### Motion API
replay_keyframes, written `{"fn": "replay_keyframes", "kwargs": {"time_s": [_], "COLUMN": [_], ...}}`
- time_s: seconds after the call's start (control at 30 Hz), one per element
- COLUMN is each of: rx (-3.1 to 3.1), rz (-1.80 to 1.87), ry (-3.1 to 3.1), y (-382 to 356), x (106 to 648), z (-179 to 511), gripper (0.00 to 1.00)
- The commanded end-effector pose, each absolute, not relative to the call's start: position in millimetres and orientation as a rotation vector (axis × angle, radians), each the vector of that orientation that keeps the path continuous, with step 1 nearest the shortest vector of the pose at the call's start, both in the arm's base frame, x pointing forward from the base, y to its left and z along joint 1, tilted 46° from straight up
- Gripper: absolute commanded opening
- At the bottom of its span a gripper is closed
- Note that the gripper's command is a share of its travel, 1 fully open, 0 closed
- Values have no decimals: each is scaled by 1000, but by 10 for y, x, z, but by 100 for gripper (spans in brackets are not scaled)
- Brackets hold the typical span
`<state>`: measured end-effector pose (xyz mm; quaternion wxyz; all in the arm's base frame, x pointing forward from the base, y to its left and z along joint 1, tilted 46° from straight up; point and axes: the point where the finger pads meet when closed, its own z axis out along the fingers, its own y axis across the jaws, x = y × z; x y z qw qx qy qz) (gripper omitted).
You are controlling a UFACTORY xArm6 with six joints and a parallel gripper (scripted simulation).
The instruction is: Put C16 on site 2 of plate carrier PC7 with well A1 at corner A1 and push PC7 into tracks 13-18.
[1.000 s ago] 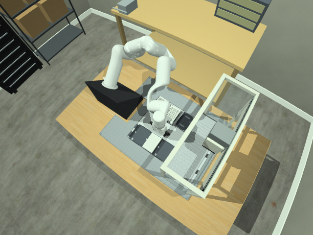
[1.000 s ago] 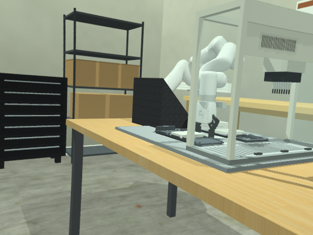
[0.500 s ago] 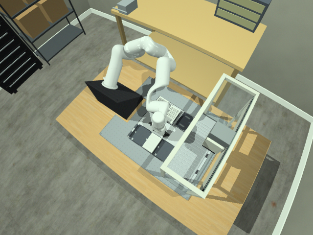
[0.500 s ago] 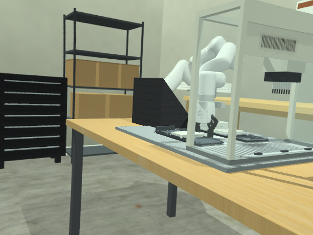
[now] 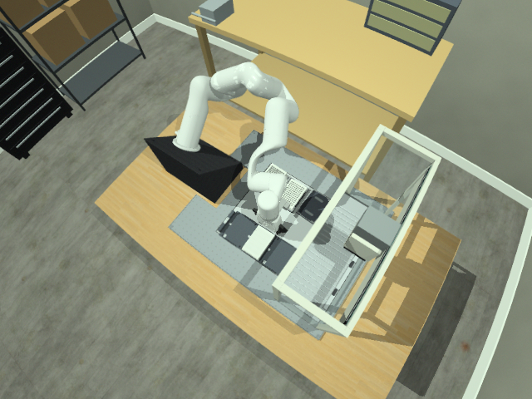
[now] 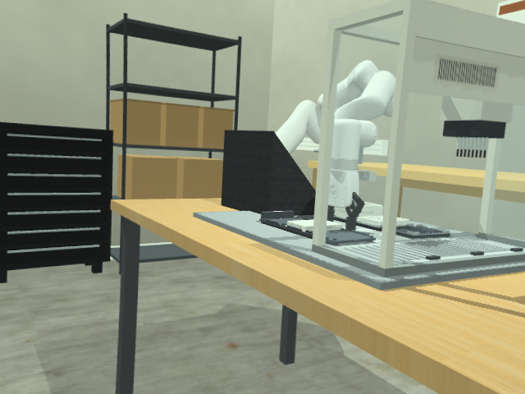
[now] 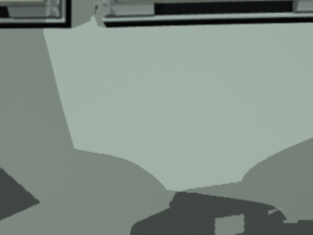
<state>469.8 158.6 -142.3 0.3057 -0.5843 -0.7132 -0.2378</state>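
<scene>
The carrier PC7 [image 5: 258, 241] lies loose on the grey apron in front of the rails and outside the instrument frame. A white plate, C16 [image 5: 258, 242], sits on its middle site, and the two end sites look dark and empty. It also shows in the exterior view [image 6: 303, 223]. My gripper [image 5: 278, 227] is open and empty. It hangs low over the apron between the carrier and the nest row, beside the carrier [image 6: 342, 216]. C51 [image 5: 274, 170] and C15 [image 5: 295, 191] sit in their nests, and nest S3 [image 5: 313, 204] is dark and empty. The wrist view shows bare apron and nest edges [image 7: 196, 12].
The white instrument frame [image 5: 357, 232] stands over the ribbed rails [image 5: 320, 262], and its front post [image 6: 324, 139] is close to my wrist. The black arm base [image 5: 193, 165] is on the left. A pipetting head [image 6: 473, 135] hangs inside the frame.
</scene>
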Motion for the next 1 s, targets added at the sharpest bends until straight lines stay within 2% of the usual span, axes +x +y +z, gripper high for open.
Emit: {"fn": "replay_keyframes", "kwargs": {"time_s": [0.0, 0.97], "rx": [-1549, -1549], "rz": [-633, -633], "ry": [-1889, -1889], "y": [1560, 1474], "x": [4719, 4736], "z": [-1430, -1519], "gripper": [100, 100]}}
